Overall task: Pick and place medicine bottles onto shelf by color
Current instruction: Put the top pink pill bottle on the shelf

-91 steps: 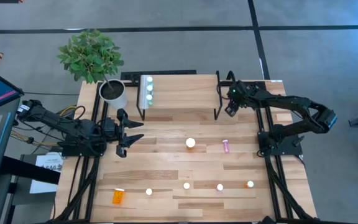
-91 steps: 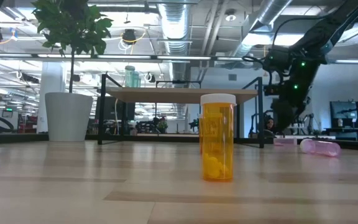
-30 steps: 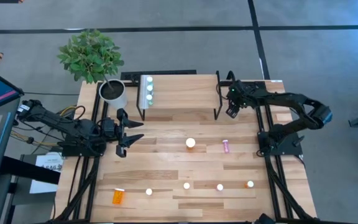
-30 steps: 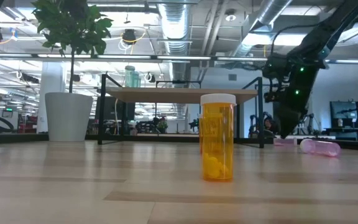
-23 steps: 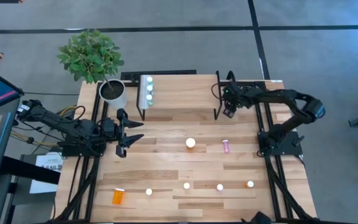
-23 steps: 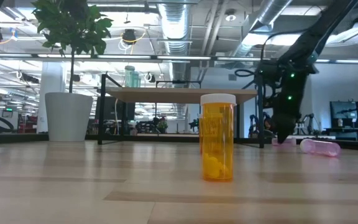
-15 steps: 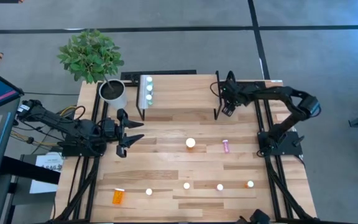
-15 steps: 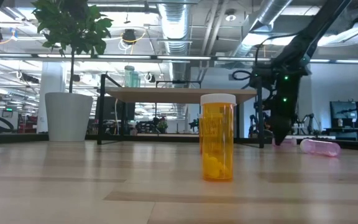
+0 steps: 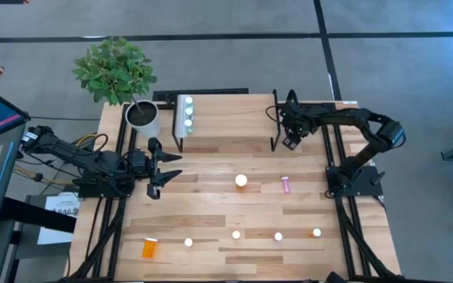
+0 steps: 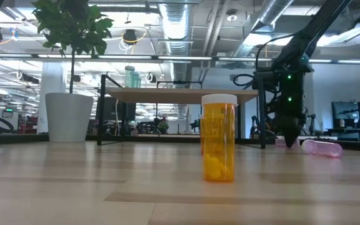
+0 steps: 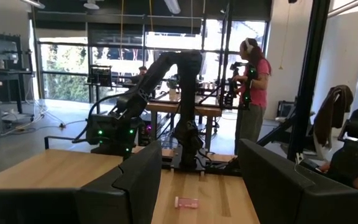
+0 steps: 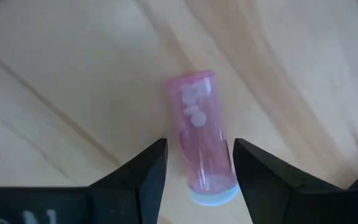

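— Right wrist view: what's there?
— A pink bottle (image 12: 202, 137), clear-walled, white pills inside, pale cap, lying flat on the table (image 12: 61, 81) between the right gripper (image 12: 197, 165)'s spread fingers.
— And the left gripper (image 9: 163, 167)?
— Spread too, holding nothing, near the shelf (image 9: 234, 118).

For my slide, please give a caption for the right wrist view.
Right gripper open, straddling a pink bottle lying on the table.

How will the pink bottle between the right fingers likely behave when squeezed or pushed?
The pink bottle lies on its round side, so a push would probably roll it. Few pills show inside: likely light. Smooth plastic may slip between the right fingers.
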Controlling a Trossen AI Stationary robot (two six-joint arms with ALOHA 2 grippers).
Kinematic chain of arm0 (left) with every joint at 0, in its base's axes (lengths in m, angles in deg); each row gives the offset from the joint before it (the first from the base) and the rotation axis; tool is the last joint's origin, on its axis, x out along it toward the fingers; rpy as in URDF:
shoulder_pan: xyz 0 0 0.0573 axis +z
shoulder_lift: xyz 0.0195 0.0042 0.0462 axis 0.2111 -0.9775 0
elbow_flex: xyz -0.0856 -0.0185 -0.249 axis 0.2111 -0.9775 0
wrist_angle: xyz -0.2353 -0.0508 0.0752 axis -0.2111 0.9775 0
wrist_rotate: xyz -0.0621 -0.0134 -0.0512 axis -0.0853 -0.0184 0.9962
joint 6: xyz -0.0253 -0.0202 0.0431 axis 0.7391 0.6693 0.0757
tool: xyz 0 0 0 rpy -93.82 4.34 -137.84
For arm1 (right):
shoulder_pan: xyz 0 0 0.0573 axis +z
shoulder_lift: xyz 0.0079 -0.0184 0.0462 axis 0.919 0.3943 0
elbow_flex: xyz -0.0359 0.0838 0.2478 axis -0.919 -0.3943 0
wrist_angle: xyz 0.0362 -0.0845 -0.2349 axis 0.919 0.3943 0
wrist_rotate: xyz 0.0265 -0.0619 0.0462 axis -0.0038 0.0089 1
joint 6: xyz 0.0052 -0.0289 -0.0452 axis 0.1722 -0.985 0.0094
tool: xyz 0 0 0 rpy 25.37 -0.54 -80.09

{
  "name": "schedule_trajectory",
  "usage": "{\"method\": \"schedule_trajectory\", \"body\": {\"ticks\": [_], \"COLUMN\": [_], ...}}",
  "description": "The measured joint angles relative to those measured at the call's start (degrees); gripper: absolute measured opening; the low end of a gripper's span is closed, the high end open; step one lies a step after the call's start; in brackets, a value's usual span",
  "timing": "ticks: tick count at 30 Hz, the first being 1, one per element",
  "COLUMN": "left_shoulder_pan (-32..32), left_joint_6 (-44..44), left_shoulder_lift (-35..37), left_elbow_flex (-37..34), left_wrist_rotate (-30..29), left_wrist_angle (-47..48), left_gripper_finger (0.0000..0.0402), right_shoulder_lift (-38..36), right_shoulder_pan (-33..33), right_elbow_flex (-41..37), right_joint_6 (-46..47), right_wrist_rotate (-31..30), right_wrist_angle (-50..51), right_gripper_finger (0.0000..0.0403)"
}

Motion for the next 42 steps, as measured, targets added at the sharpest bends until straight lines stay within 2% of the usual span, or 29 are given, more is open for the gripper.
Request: {"method": "schedule_trajectory", "body": {"ticks": [15,22,32,42], "left_shoulder_pan": [0.0,0.0,0.0,0.0], "left_joint_6": [-0.2,0.0,0.6,0.9], "left_shoulder_lift": [0.0,0.0,0.0,0.0], "left_elbow_flex": [0.0,0.0,0.0,0.0], "left_wrist_rotate": [0.0,0.4,1.6,1.6], "left_wrist_angle": [0.0,0.0,0.2,0.2], "left_gripper_finger": [0.0201,0.0201,0.0201,0.0201], "right_shoulder_lift": [-0.6,-3.5,-12.5,-25.0], "right_shoulder_pan": [1.8,2.5,6.3,10.8], "right_elbow_flex": [-0.1,-0.2,-0.2,-0.2], "right_joint_6": [6.2,10.0,13.6,20.8], "right_wrist_rotate": [2.6,5.9,13.8,14.8], "right_wrist_angle": [3.3,8.2,11.3,20.5], "right_gripper_finger": [0.0128,0.0121,0.0121,0.0121]}}
